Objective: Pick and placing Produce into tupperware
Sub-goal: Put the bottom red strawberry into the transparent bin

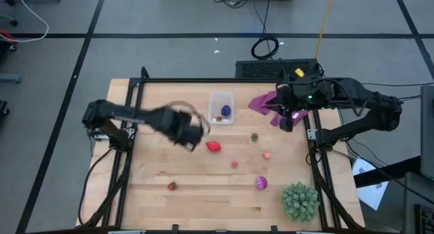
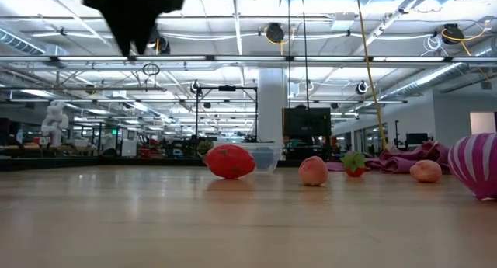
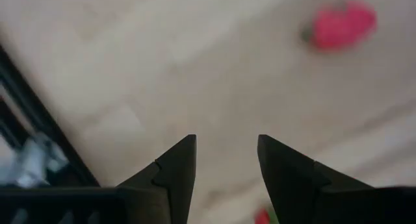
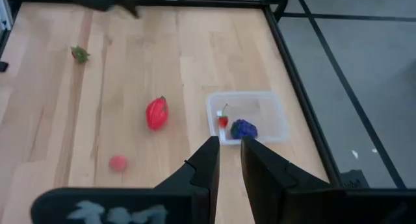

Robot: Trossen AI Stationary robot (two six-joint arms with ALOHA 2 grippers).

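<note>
The clear tupperware [image 1: 221,106] stands at the table's far middle with a blue-purple piece [image 4: 244,128] and a small red piece [image 4: 223,120] inside. Loose produce lies on the wood: a red piece [image 1: 213,146], a pink one [image 1: 234,164], another pink one [image 1: 267,154], a brownish one [image 1: 255,136], a striped magenta ball [image 1: 261,183] and a small red one [image 1: 172,186]. My left gripper [image 1: 188,133] hangs open above the table, left of the red piece, pointing down, with nothing between its fingers [image 3: 175,165]. My right gripper [image 4: 229,149] is slightly open and held high at the far right.
A large green spiky ball [image 1: 299,200] sits at the near right corner. A purple cloth [image 1: 264,102] lies at the far right under my right arm. A black frame [image 1: 129,112] runs along the table's sides. Bare wood lies at the near left.
</note>
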